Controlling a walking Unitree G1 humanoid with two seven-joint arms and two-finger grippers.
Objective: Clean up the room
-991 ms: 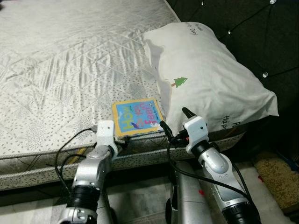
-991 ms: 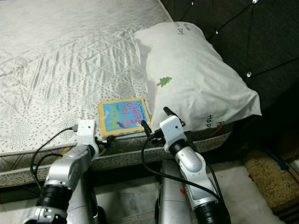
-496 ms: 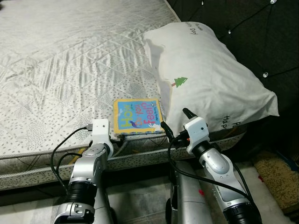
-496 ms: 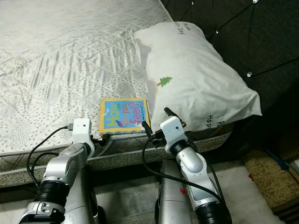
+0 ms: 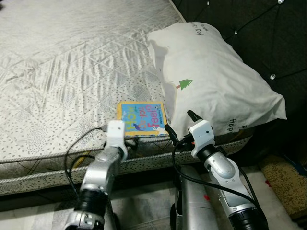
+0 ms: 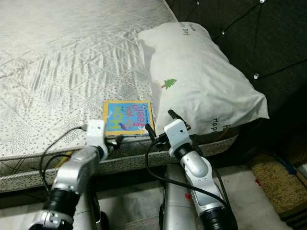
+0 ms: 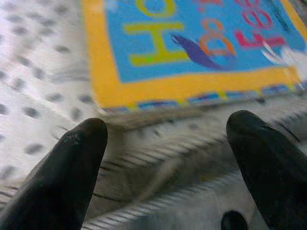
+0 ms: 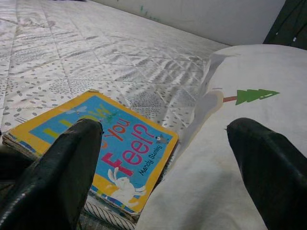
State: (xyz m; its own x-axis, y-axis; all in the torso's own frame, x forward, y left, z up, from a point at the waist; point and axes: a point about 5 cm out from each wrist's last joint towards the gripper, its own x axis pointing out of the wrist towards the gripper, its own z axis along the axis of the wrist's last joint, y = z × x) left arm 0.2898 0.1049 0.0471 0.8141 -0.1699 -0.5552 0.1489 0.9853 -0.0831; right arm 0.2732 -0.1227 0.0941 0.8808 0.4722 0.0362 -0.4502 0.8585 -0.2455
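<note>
- My left gripper (image 7: 165, 143) has swung in toward the book's (image 5: 140, 118) near edge since half a second ago — fingers spread, holding nothing.
- One book, one pillow (image 5: 216, 81), both on the mattress (image 5: 62, 62); the book lies just beside the pillow.
- My right wrist view shows the title; the head views hide my left fingertips.
- My right gripper (image 8: 168, 158) hovers agape, empty.

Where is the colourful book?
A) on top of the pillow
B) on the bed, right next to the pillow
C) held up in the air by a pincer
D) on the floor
B. The book lies flat on the bed, near its edge, right beside the pillow.
</note>
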